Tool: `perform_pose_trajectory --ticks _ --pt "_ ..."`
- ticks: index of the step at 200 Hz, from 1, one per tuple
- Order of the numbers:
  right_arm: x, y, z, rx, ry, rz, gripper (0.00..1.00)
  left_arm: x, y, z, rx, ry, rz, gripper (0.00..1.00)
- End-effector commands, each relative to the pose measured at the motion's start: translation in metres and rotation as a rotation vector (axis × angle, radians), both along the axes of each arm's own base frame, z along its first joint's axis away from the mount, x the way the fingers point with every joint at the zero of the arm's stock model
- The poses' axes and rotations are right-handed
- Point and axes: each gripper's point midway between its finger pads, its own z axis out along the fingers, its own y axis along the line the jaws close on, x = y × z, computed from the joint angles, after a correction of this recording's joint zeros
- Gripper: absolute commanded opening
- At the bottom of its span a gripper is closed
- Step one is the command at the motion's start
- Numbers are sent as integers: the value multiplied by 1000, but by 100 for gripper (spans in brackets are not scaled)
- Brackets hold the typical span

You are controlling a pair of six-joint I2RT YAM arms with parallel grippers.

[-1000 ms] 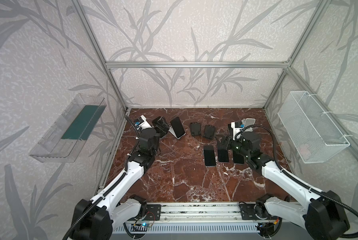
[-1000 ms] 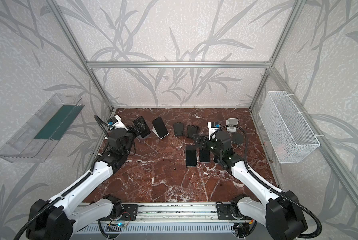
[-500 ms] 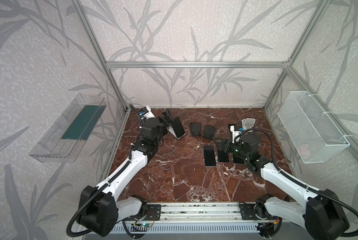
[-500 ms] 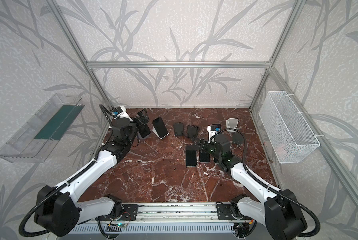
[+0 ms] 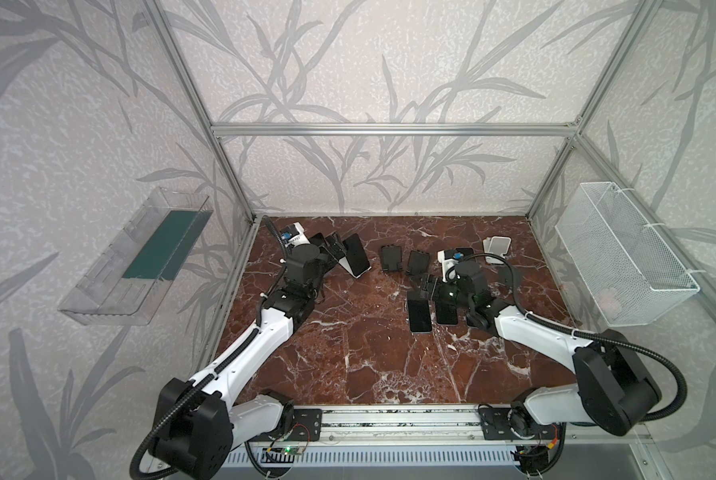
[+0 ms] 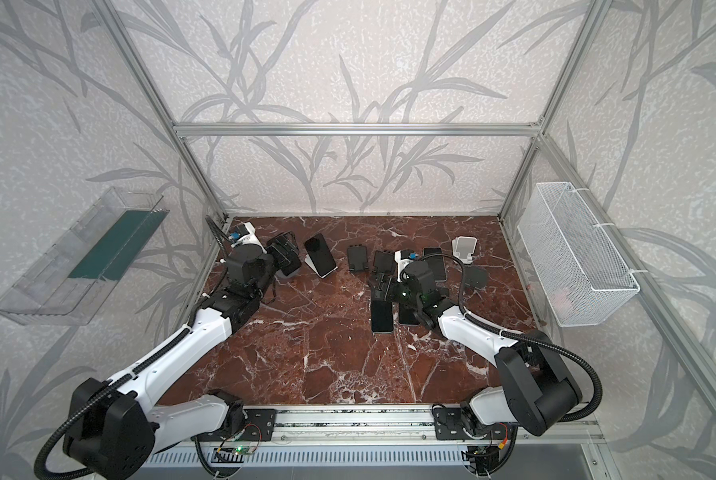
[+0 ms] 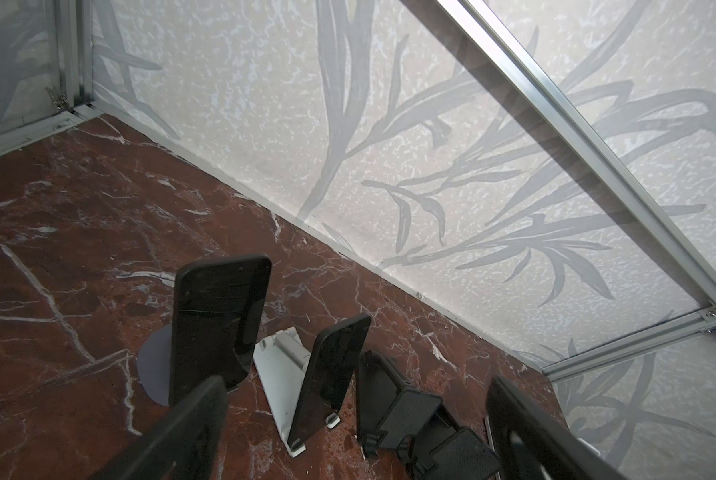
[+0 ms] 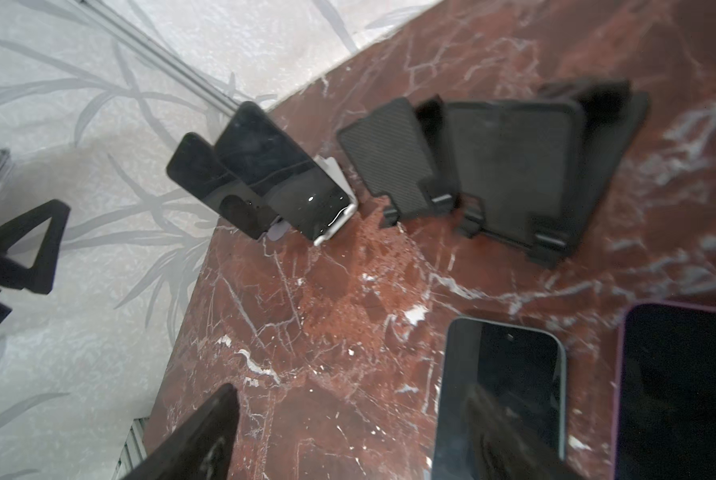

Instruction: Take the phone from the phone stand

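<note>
Left gripper point(image 7: 356, 384) wide open, aimed at glossy black phone point(image 7: 331, 374) propped on white folding stand point(image 7: 283, 399): just hovering, I'd say. Right gripper point(image 8: 348, 390) open, empty, well away from that stand.

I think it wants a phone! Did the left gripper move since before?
Yes. The left gripper went a little to the right, closer to the phone on the white stand.

We see a robotics lab cell: aluminium framing point(image 5: 389, 129) boxes leaf-print panels point(image 5: 389, 62) around a marble-look tabletop point(image 5: 368, 357), two robot arms point(image 5: 264, 336) on a rail point(image 5: 389, 424) at six o'clock, wire basket point(image 5: 622, 257) at three.
</note>
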Motion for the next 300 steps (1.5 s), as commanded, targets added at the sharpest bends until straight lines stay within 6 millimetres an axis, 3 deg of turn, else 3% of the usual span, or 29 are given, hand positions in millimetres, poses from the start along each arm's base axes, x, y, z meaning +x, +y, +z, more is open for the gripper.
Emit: perform_pose_trajectory --ticks 1,36,62,82,96,134,168,252,300 --pt "5 18 17 -82 -136 44 85 -6 25 7 12 9 131 99" --pt "19 41 30 -170 -376 154 87 -12 51 0 46 71 289 99" --pt "34 65 39 -225 -398 248 89 -13 57 -7 36 137 341 99" --pt "51 82 34 -264 -408 284 92 -13 57 -14 9 163 355 99" --pt "66 91 20 -279 -381 289 93 -14 59 -19 -6 179 370 99" --pt "96 118 14 -305 -397 275 93 -15 62 -23 -14 213 393 99" --pt "115 138 9 -359 -414 278 99 -14 59 -23 -24 196 373 99" --pt "140 171 -8 -405 -408 318 99 -8 60 -22 -67 164 338 98" --pt "146 186 -7 -392 -396 356 99 -5 64 -29 -116 175 330 99"
